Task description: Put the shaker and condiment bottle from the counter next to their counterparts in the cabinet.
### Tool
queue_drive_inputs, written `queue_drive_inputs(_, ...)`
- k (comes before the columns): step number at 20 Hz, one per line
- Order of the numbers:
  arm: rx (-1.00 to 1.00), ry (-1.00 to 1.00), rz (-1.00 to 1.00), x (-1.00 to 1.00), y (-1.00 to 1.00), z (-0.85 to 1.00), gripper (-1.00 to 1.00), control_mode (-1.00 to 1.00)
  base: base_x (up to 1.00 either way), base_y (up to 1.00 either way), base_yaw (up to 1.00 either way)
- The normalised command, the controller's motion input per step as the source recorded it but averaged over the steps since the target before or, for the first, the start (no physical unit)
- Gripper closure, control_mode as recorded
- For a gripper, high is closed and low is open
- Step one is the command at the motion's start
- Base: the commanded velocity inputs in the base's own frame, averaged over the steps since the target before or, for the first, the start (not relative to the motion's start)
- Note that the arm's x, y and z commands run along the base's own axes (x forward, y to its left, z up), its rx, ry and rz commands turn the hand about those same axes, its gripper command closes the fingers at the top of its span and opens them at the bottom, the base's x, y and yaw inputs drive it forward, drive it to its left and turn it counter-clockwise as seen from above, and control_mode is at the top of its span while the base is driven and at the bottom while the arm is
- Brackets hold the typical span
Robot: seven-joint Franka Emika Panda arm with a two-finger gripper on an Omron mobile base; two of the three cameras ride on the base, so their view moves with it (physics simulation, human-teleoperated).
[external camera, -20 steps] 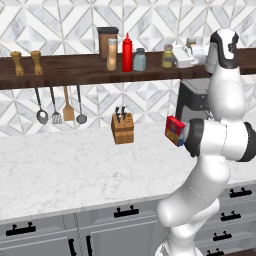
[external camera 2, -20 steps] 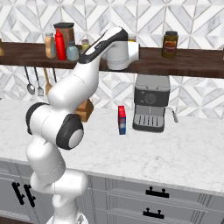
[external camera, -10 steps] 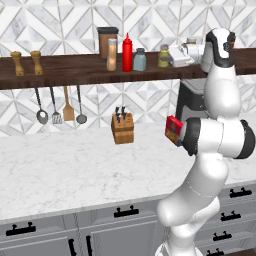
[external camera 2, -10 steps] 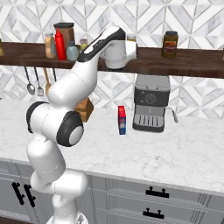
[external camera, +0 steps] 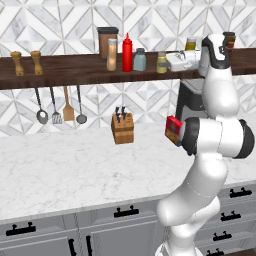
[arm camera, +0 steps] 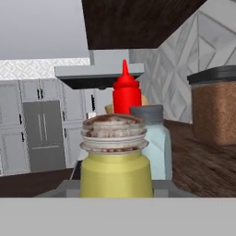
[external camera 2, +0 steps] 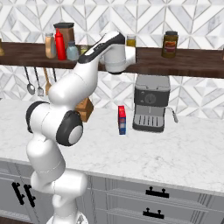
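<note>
The light is bright and even, with soft shadows under the long dark brown wooden shelf (external camera: pixel 60 72). The base views look a bit fuzzy. In the hand view, the small olive-yellow jar (arm camera: pixel 116 170) is blurry.

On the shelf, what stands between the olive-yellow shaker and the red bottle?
The pale blue-grey shaker stands between the olive-yellow shaker and the red bottle, in the left base view.

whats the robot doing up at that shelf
The white arm has reached up to the dark wooden shelf, and its gripper is shut on the small olive-yellow shaker, holding it at shelf level right beside the pale blue-grey shaker and the red squeeze bottle. The tan-orange condiment bottle already stands on the shelf next to the red one. Below, the marble counter carries a knife block.
</note>
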Motion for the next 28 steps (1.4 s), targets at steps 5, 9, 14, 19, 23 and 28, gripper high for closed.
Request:
queue_drive_inputs(5, 0.0, 0.03, 0.0, 0.17, 0.01, -0.05, 1.0, -1.0, 0.0, 0.0, 0.0)
queue_drive_inputs(9, 0.0, 0.03, 0.0, 0.19, 0.04, 0.0, 1.0, -1.0, 0.0, 0.0, 0.0)
queue_drive_inputs(14, 0.0, 0.02, 0.0, 0.19, 0.06, -0.08, 1.0, -1.0, 0.0, 0.0, 0.0)
queue_drive_inputs(19, 0.0, 0.03, 0.0, 0.23, 0.05, -0.12, 1.0, -1.0, 0.0, 0.0, 0.0)
queue_drive_inputs(23, 0.0, 0.02, 0.0, 0.25, 0.03, -0.15, 1.0, -1.0, 0.0, 0.0, 0.0)
queue_drive_inputs(28, 0.0, 0.0, 0.0, 0.18, 0.01, -0.16, 1.0, -1.0, 0.0, 0.0, 0.0)
